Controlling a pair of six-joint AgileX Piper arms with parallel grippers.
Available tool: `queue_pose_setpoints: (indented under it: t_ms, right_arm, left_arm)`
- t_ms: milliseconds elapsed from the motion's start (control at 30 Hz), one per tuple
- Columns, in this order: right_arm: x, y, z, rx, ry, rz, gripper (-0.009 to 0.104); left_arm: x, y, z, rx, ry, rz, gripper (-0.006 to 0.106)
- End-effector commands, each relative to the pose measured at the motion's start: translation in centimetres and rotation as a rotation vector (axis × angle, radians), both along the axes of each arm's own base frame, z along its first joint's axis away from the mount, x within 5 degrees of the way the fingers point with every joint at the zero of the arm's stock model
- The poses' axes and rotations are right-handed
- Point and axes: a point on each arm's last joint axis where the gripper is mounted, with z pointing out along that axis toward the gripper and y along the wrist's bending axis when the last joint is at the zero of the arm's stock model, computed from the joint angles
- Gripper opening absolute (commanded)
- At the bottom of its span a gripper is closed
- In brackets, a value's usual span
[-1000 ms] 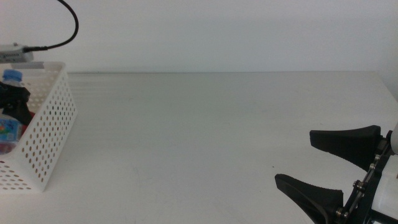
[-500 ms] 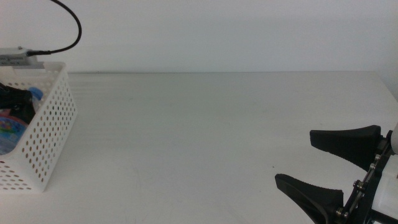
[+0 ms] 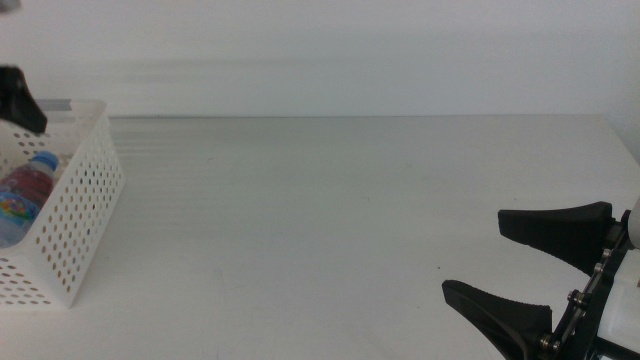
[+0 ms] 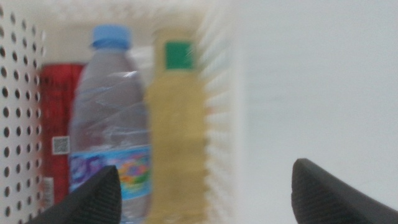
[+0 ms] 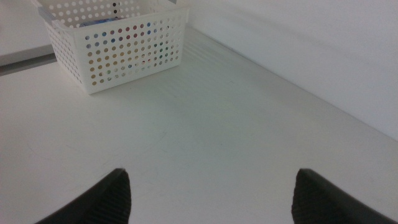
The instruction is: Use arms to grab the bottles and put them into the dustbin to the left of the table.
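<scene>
The water bottle (image 4: 109,130) now lies released in the bin (image 3: 85,200) beside the can (image 4: 56,124) and yellow bottle (image 4: 177,130). The left hand (image 4: 205,193), wide open and empty, has risen above them. The right hand (image 3: 530,265) waits open over the desk (image 3: 330,220). The job looks finished.

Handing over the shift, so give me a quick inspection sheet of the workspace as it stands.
Surface: off-white table, no bottles on it.
Job's things: water bottle, red can and yellow bottle lie side by side inside the perforated white dustbin.
Clutter: nothing seen.
Grippers: left gripper open and empty above the dustbin; right gripper open and empty, waiting at the table's right side.
Cables: nothing seen.
Surroundings: plain white wall behind the table.
</scene>
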Motion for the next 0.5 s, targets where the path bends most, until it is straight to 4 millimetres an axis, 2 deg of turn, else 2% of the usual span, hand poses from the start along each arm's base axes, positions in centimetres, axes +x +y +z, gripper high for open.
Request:
queue_pose_setpoints:
  t_ms: [0,167,467]
  right_arm:
    - [0.1,0.0,1.6,0.064,-0.084,-0.005,0.068]
    - [0.1,0.0,1.6,0.064,-0.084,-0.005,0.068]
    - [0.1,0.0,1.6,0.064,-0.084,-0.005,0.068]
  left_arm:
    - [-1.8,-1.4,4.3,-0.055,-0.157,0.012,0.09]
    - [-3.8,-3.9,7.3,-0.106,-0.263,-0.034,0.09]
    - [-7.3,-10.1,11.2,-0.107,-0.425,-0.193,0.083]
